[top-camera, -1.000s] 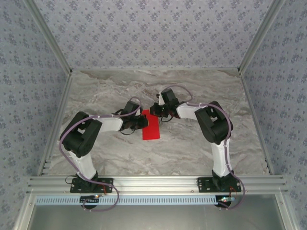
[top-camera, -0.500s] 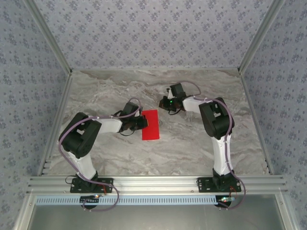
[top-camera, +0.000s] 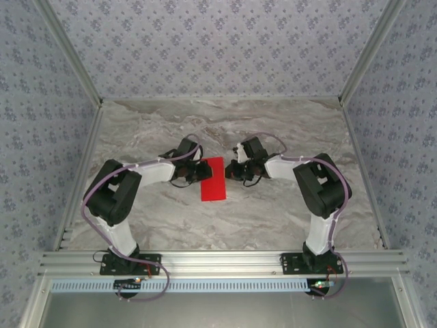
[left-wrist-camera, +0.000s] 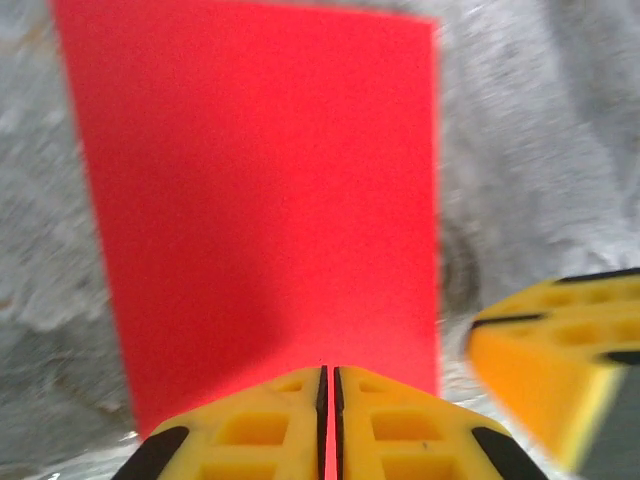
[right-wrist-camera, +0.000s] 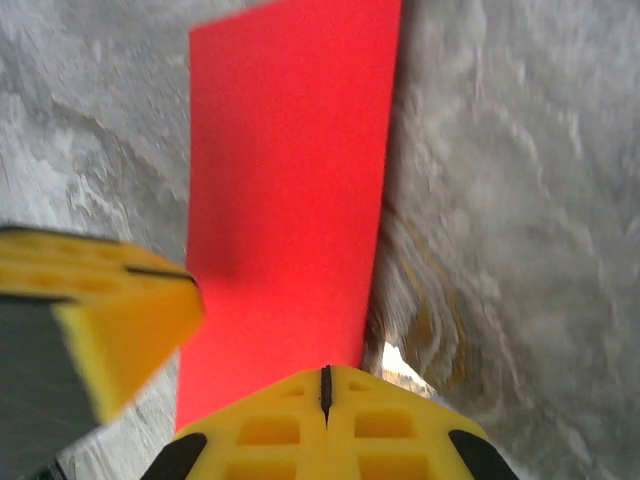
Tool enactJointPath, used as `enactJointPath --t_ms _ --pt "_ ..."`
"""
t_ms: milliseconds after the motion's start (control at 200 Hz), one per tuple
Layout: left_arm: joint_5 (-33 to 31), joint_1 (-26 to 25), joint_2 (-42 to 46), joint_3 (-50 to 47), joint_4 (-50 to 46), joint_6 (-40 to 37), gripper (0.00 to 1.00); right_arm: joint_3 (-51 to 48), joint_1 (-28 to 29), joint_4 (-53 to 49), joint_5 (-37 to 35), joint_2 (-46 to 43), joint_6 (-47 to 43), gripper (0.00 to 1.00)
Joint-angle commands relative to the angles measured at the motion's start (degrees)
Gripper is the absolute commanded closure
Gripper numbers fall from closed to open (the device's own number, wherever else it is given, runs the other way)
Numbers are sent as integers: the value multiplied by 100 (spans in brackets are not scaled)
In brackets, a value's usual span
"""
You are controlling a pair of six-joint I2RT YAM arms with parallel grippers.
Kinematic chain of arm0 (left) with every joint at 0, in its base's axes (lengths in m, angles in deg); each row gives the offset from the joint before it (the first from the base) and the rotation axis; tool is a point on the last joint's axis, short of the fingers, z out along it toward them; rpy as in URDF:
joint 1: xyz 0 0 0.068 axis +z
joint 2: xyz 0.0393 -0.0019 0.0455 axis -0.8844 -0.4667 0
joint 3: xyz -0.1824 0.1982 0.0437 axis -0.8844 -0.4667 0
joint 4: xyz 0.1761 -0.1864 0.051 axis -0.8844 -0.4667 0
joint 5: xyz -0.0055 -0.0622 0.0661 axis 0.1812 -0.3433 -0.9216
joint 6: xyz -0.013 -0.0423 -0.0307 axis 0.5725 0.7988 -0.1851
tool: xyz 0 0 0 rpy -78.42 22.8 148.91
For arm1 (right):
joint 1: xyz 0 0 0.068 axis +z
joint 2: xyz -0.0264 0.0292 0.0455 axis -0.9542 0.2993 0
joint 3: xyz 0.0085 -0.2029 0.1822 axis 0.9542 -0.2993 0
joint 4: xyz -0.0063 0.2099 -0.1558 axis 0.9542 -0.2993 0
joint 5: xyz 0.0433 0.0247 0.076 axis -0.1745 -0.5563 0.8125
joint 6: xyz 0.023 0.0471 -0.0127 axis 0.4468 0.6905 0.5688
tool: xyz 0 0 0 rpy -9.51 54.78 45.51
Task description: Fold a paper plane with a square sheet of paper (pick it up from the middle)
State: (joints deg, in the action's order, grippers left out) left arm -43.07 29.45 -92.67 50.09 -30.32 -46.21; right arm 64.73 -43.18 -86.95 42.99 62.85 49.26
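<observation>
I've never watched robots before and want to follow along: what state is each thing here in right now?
red sheet of paper: lying flat on the marble table, a narrow rectangle, seemingly folded in half, no plane yet.
left gripper: jaws slightly open, tips over the paper's near edge.
right gripper: shut, tips at the paper's opposite edge.

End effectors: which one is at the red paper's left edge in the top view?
The left end effector, its slightly open fingers meeting the red paper from the left. The right end effector faces the opposite, right edge.
</observation>
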Motion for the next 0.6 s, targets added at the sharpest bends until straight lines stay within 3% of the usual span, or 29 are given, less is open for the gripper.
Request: enactJointPath --t_ms 0,275,595 --pt "284 19 -42 524 -201 -309 88 -124 21 243 179 -165 102 100" --pt "551 20 -1025 1239 13 -361 95 -47 94 673 273 123 343 100" --pt "447 46 -1373 1320 51 -289 98 -7 201 633 207 343 372 100"
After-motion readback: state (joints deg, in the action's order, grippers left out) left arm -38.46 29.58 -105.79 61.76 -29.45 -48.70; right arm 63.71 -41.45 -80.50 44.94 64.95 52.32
